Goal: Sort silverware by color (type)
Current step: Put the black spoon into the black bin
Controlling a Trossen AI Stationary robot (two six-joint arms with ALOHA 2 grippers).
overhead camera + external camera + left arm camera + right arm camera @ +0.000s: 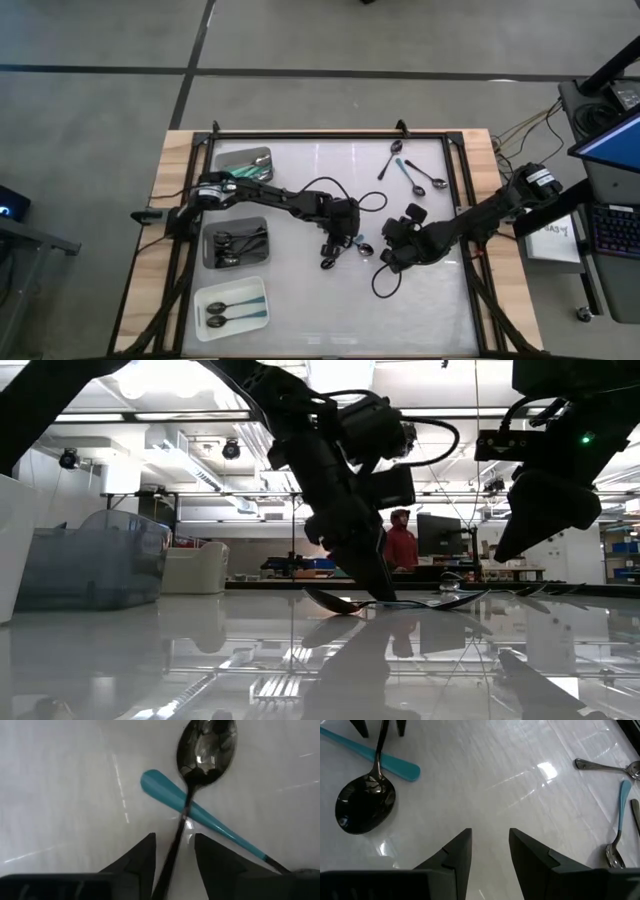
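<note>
Two dark fingers (142,857) of the left hand (335,247) straddle the thin stem of a black spoon (205,747), spread and seemingly not pinching it, at the middle of the glossy white surface (300,310). That spoon lies crossed over a teal-handled spoon (200,815), which probably explains the narrow, steep approach. Just to its right the right hand (398,250) hangs released and empty. Sorted spoons sit at the left edge: green-handled ones in the far grey tray (222,158), black in the middle tray (210,262), teal in the near white tray (205,296). A few unsorted spoons (405,170) wait at the far right. Beyond the surface, a person in red (401,545) stands in the workshop.
</note>
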